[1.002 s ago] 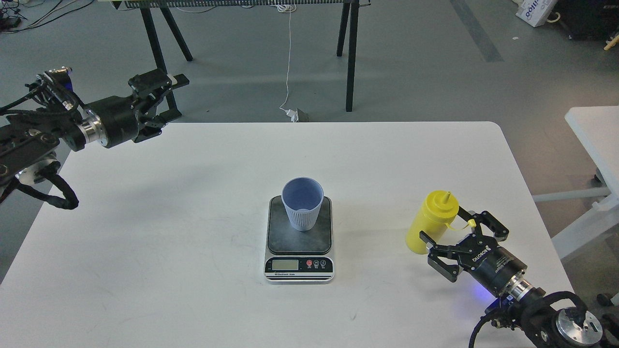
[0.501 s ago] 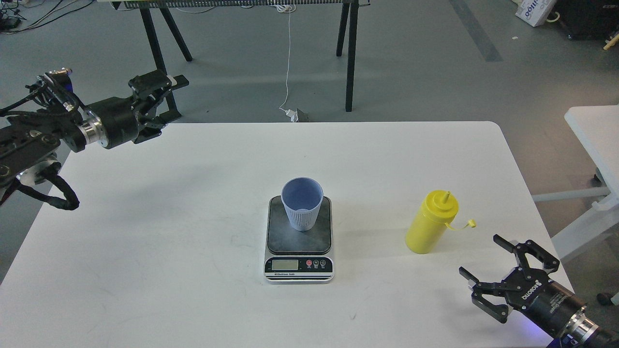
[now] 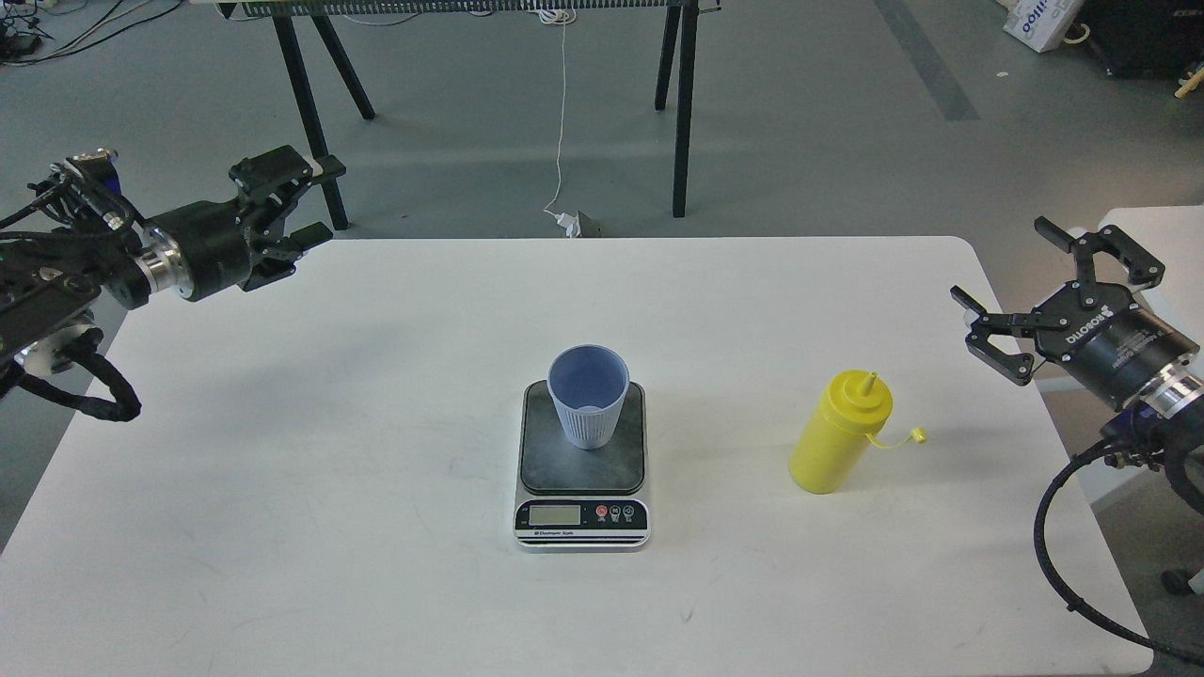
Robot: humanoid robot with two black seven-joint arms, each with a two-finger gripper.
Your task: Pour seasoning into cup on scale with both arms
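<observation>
Blue cup [image 3: 589, 396] upright on scale [image 3: 583, 465], seasoning [image 3: 840, 432] beside

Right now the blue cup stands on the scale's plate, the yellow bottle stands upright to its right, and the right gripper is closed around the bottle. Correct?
Not quite. In the head view the right gripper is open and well apart from the yellow bottle, gripping nothing. The rest holds: the blue cup stands on the scale, and the bottle is upright to its right.

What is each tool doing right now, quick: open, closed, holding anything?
Left tool: open, holding nothing, at the table's far left edge.
Right tool: open, holding nothing, up beside the bottle, not touching it.
</observation>
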